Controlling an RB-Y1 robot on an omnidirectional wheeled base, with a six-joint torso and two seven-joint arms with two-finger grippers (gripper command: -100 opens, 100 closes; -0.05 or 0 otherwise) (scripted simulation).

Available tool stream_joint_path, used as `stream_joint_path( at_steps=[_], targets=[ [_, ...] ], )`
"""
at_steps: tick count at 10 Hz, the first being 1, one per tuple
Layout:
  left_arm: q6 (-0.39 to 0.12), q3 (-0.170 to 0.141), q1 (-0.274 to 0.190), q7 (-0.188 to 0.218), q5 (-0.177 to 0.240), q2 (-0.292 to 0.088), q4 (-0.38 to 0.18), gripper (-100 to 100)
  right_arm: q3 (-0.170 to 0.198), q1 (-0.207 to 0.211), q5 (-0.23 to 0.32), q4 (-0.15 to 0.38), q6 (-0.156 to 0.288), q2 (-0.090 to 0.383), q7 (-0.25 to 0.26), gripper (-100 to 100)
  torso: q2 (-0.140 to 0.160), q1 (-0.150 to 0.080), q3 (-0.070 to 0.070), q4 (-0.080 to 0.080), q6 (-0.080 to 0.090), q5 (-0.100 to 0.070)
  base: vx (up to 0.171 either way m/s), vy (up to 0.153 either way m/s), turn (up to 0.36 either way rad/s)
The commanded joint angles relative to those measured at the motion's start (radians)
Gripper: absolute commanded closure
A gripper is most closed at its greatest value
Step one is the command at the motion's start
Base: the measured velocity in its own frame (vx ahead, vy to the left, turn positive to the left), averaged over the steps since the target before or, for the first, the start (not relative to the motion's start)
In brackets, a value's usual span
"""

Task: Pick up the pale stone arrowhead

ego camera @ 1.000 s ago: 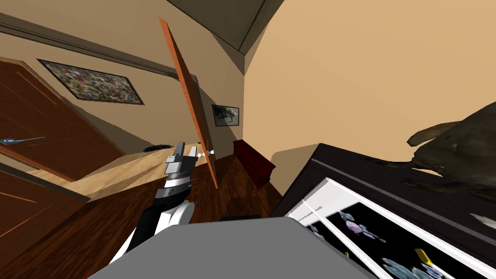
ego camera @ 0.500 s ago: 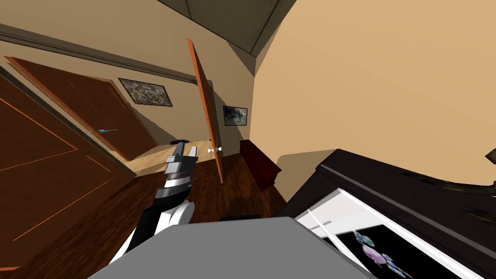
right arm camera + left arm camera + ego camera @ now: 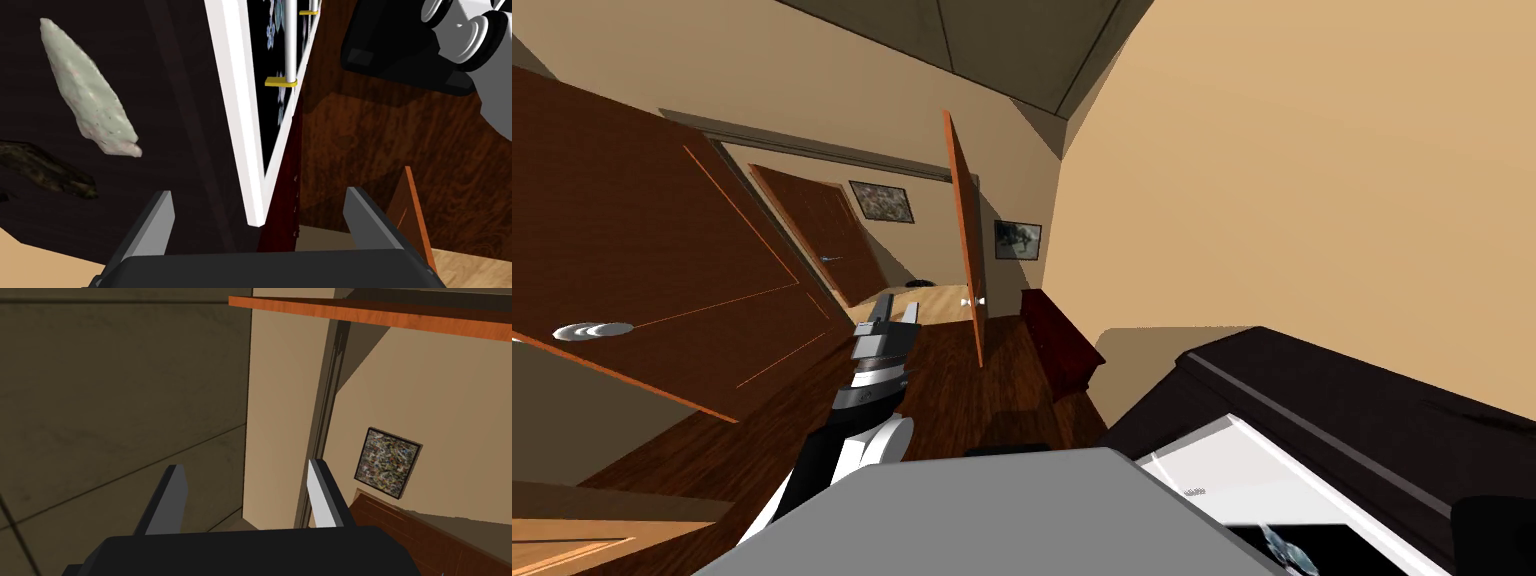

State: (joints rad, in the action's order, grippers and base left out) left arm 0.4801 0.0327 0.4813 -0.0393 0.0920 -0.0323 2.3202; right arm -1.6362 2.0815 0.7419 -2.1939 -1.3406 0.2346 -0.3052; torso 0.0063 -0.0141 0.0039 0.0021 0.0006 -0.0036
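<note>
The pale stone arrowhead (image 3: pixel 87 92) lies on the dark top of a black cabinet (image 3: pixel 180 125), next to a dark gnarled piece (image 3: pixel 45 170). My right gripper (image 3: pixel 260 215) is open and empty. The arrowhead is ahead of it and outside one finger, not between the two. A white-framed black display panel (image 3: pixel 235 100) lies straight ahead of this gripper. My left gripper (image 3: pixel 896 315) is held up in front of me, away from the cabinet (image 3: pixel 1312 400); its wrist view shows this gripper (image 3: pixel 245 498) open with nothing in it.
An orange door (image 3: pixel 967 240) stands open ahead, edge on. Brown doors (image 3: pixel 662 260) close in on my left. A low dark red cabinet (image 3: pixel 1057 340) stands against the tan wall. The floor (image 3: pixel 952 390) is dark wood.
My head view has swung left: the black cabinet slid toward the lower right, the gnarled piece left the picture, and brown doors came in at the left. The left arm holds its pose.
</note>
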Motion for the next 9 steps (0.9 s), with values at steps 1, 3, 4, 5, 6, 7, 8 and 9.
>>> stream_joint_path(
  at_steps=[1, 3, 4, 5, 6, 7, 8, 9],
  targets=[
    [0.0, 0.0, 0.0, 0.0, 0.0, 0.0, 0.0, 0, -0.029, 0.04, 0.03, -0.01, -0.019, 0.004, 0.016, -100, 0.0, 0.0, 0.0, 0.0, 0.0, 0.0, -0.107, -0.205, 0.366],
    [0.0, 0.0, 0.0, 0.0, 0.0, 0.0, 0.0, 0, -0.049, 0.084, 0.057, -0.029, -0.039, 0.008, 0.033, -100, 0.0, -0.004, 0.0, 0.0, 0.0, -0.001, -0.103, -0.207, 0.28],
    [0.0, 0.0, 0.0, 0.0, 0.0, 0.0, 0.0, 0, -0.049, 0.084, 0.057, -0.029, -0.039, 0.008, 0.033, -100, -0.001, -0.004, 0.0, 0.0, 0.001, -0.001, -0.07, -0.117, 0.091],
    [0.0, 0.0, 0.0, 0.0, 0.0, 0.0, 0.0, 0, -0.052, 0.104, 0.068, -0.039, -0.046, 0.011, 0.04, -100, -0.003, 0.0, -0.001, 0.0, 0.001, -0.001, -0.04, -0.07, 0.156],
    [0.0, 0.0, 0.0, 0.0, 0.0, 0.0, 0.0, 0, -0.052, 0.104, 0.068, -0.039, -0.046, 0.011, 0.04, -100, -0.005, 0.004, -0.002, -0.001, 0.001, 0.001, -0.024, -0.047, 0.062],
    [0.0, 0.0, 0.0, 0.0, 0.0, 0.0, 0.0, 0, -0.052, 0.104, 0.068, -0.039, -0.046, 0.011, 0.04, -100, -0.006, 0.006, -0.003, -0.001, 0.001, 0.001, -0.008, -0.008, -0.024],
    [0.0, 0.0, 0.001, 0.0, 0.0, 0.0, 0.0, 0, -0.053, 0.123, 0.076, -0.048, -0.051, 0.014, 0.045, -100, -0.007, 0.009, -0.004, -0.001, 0.002, 0.002, -0.019, -0.039, 0.097],
    [0.0, 0.0, 0.0, 0.0, 0.0, 0.0, 0.0, 0, -0.053, 0.123, 0.076, -0.048, -0.051, 0.014, 0.045, -100, -0.007, 0.008, -0.004, -0.002, 0.001, 0.002, -0.025, -0.051, 0.076]
  ],
)
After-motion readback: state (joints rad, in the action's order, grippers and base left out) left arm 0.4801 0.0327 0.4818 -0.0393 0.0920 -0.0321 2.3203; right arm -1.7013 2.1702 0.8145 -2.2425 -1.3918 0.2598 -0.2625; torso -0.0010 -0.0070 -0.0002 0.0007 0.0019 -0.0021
